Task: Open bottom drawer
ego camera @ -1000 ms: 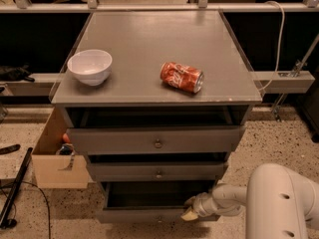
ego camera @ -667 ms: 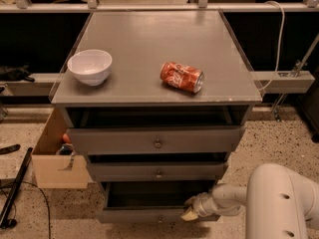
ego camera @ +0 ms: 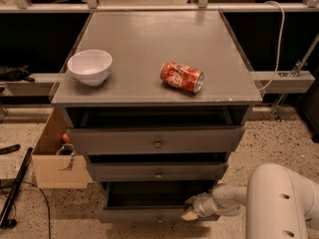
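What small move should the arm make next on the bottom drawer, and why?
Probably opening the fingers the rest of the way, to let go of the drawer front. The gripper sits at the right end of the front edge of the bottom drawer, and the drawer is already partly out, its dark inside showing.

Grey cabinet top (ego camera: 149, 44): bowl (ego camera: 90, 66), soda can (ego camera: 182, 77).

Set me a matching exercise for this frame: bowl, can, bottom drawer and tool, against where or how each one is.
1 white bowl
2 red can
3 bottom drawer
4 tool

A lying on its side, right part of the cabinet top
B pulled partly open
C upright, left part of the cabinet top
D at the bottom drawer's right front edge

Pairs: 1-C, 2-A, 3-B, 4-D
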Robot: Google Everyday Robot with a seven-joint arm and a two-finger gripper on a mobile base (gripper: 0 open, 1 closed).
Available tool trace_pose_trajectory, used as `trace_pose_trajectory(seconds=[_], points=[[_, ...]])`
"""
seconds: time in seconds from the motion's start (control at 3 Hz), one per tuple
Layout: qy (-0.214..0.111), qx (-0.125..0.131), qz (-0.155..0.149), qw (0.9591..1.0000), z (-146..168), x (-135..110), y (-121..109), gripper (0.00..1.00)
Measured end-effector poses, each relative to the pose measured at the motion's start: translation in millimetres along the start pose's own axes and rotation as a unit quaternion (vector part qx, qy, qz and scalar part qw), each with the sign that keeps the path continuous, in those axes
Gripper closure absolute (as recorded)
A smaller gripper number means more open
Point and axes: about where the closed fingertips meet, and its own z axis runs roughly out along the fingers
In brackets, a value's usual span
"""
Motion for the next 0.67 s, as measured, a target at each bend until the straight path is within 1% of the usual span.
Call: trace_pose_trajectory(seconds=[0.33,0.67], points=[[0.000,0.000,0.000,1.0000,0.0,0.0,0.1,0.06],[0.000,0.000,0.000,1.0000,0.0,0.1,0.2,0.19]])
